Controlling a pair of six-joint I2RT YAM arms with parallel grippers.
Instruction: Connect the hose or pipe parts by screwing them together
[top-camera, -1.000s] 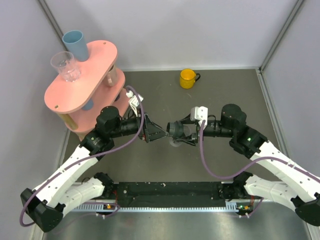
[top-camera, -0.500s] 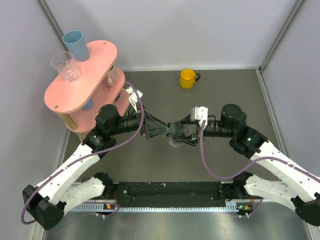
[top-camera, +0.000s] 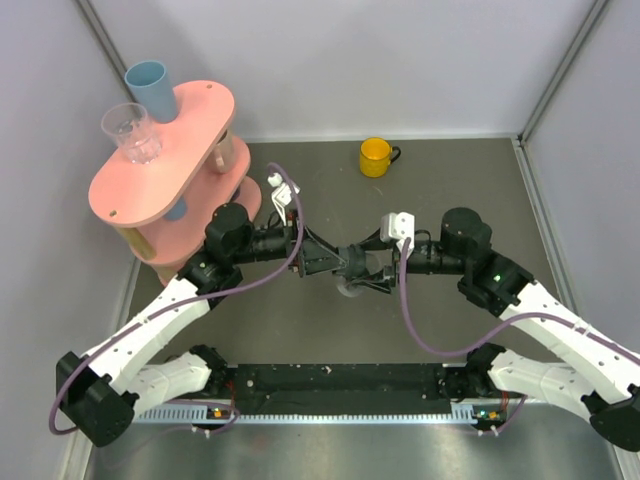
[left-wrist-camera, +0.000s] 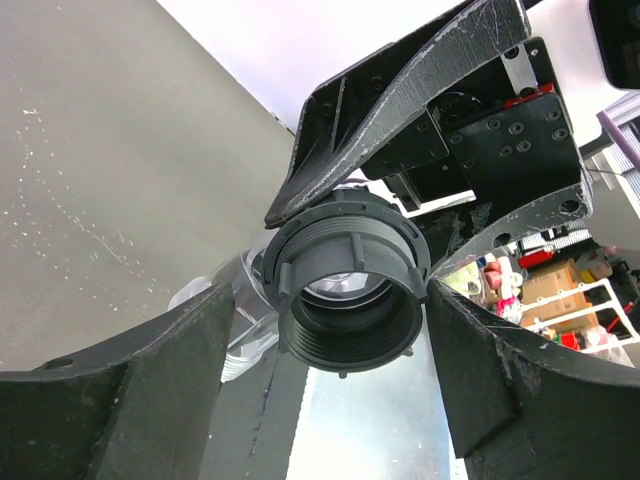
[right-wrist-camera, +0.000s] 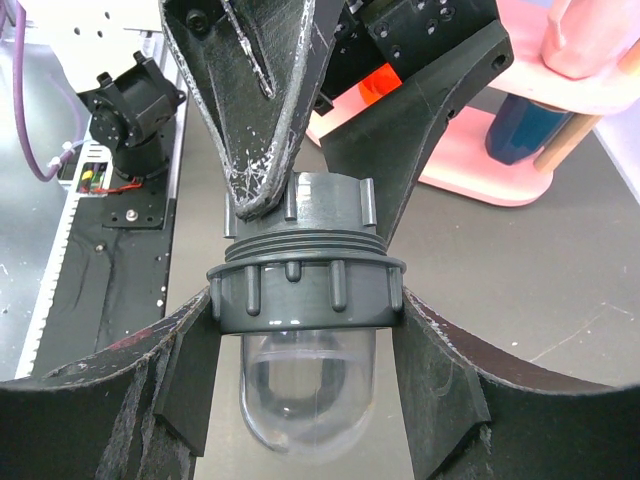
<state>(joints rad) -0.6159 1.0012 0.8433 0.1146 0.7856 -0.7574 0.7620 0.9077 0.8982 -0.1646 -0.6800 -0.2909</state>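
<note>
A grey table (top-camera: 450, 180) boxed in by pale walls (top-camera: 400, 60), a pink shelf (top-camera: 160, 165) at the left rear carrying a blue cup (top-camera: 150, 85) and a clear glass (top-camera: 130, 130), a yellow mug (top-camera: 375, 157) near the back edge: at mid-table we see the two arms meet tip to tip over the pipe fitting (top-camera: 350, 287), which appears to be held clear of the surface between them. The right gripper (right-wrist-camera: 305, 320) is clamped on the fitting's ribbed collar (right-wrist-camera: 305, 290), one finger flat against each side, with the clear dome (right-wrist-camera: 305, 390) jutting out beyond it in the right wrist view. The left gripper (left-wrist-camera: 332, 310) stands spread around the threaded ring (left-wrist-camera: 350, 250) at the opposite end, close beside it but with a sliver of gap on one side, so we judge that it has no grip. As far as we can tell, the two parts are already mated and at least partly screwed: the ring sits square on the body, with a narrow band of thread showing between ring and collar. What looks left is to take hold of the ring, turn it home and check that it is tight. How many turns are engaged we cannot make out. From above, the grippers cover only part of the fitting, and the left fingers run off the bottom of their own wrist view.
</note>
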